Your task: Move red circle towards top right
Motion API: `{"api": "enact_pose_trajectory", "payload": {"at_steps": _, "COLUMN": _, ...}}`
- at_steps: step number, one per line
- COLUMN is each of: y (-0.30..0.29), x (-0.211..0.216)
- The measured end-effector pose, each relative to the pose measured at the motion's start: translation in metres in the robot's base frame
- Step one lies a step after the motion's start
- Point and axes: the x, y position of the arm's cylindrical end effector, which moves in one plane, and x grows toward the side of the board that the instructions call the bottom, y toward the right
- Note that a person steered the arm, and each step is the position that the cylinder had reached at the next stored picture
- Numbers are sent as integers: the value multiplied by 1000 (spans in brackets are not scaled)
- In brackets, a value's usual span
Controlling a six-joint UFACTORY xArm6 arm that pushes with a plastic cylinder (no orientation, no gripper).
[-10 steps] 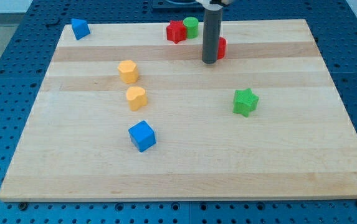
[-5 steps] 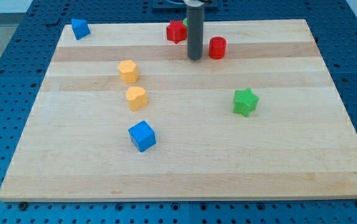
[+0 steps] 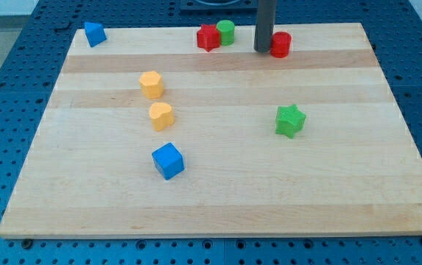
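Note:
The red circle [image 3: 280, 44] is a short red cylinder near the view's top, right of centre on the wooden board [image 3: 218, 199]. My tip [image 3: 263, 49] stands right against its left side, touching it. The dark rod rises from there out of the view's top. The board's top right corner lies further to the right of the red circle.
A red star [image 3: 208, 37] and a green circle [image 3: 226, 32] sit left of the rod at the top. A blue block [image 3: 94, 34] is at the top left. Two orange blocks [image 3: 152, 84] [image 3: 160, 115], a blue cube [image 3: 168, 160] and a green star [image 3: 290, 120] lie lower down.
My tip swung from in front of the red circle to its left, then moved right and up. The red circle has shifted right and up toward the top edge.

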Motion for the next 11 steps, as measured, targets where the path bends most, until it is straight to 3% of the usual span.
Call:
{"api": "enact_pose_trajectory", "payload": {"at_steps": 3, "y": 37, "x": 0}}
{"api": "enact_pose_trajectory", "payload": {"at_steps": 7, "y": 21, "x": -6}}
{"api": "enact_pose_trajectory", "payload": {"at_steps": 10, "y": 36, "x": 41}}
{"api": "enact_pose_trajectory", "payload": {"at_steps": 11, "y": 45, "x": 32}}
